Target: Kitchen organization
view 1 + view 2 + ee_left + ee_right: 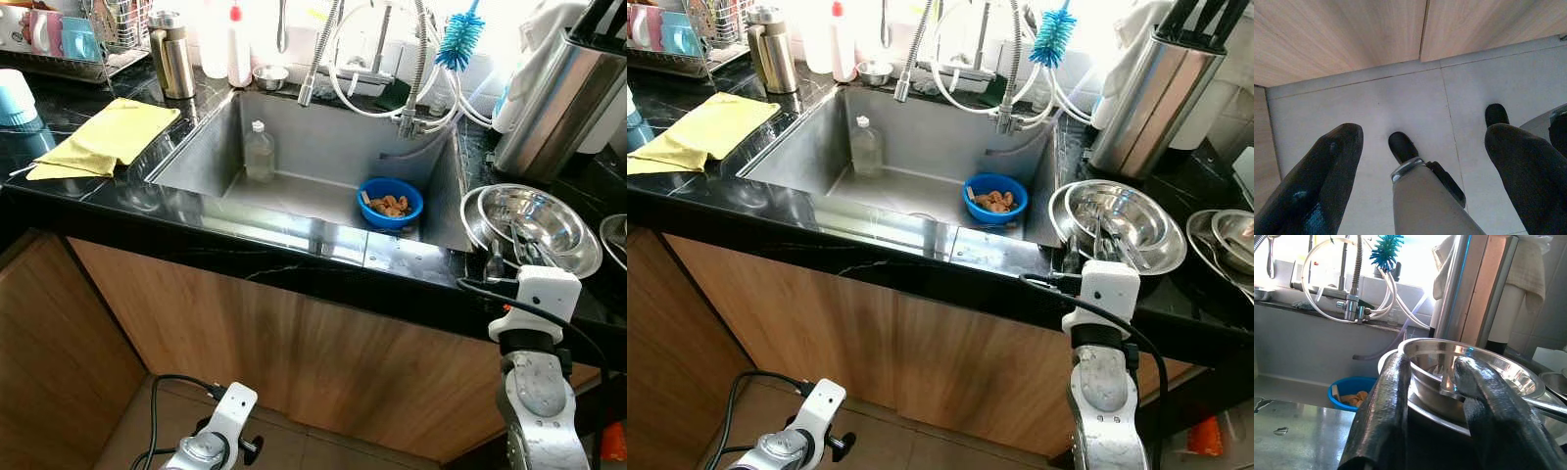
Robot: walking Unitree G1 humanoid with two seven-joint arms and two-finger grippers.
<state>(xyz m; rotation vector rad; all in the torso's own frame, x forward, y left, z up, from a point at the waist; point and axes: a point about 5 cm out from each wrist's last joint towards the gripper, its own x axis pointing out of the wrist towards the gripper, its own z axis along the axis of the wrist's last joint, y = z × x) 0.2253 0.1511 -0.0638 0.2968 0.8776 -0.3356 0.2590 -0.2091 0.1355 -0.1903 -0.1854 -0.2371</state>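
Reaching my right gripper [1432, 382] toward the steel bowls [534, 220] stacked right of the sink [294, 147], fingers parted near the rim, I should straddle 1 edge squarely before pinching.

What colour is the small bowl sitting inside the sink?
Blue. The bowl holds brownish scraps and shows best in the left eye view.

bottle [260, 150] and bowl [390, 203] in sink [196, 157], cloth [106, 136] left
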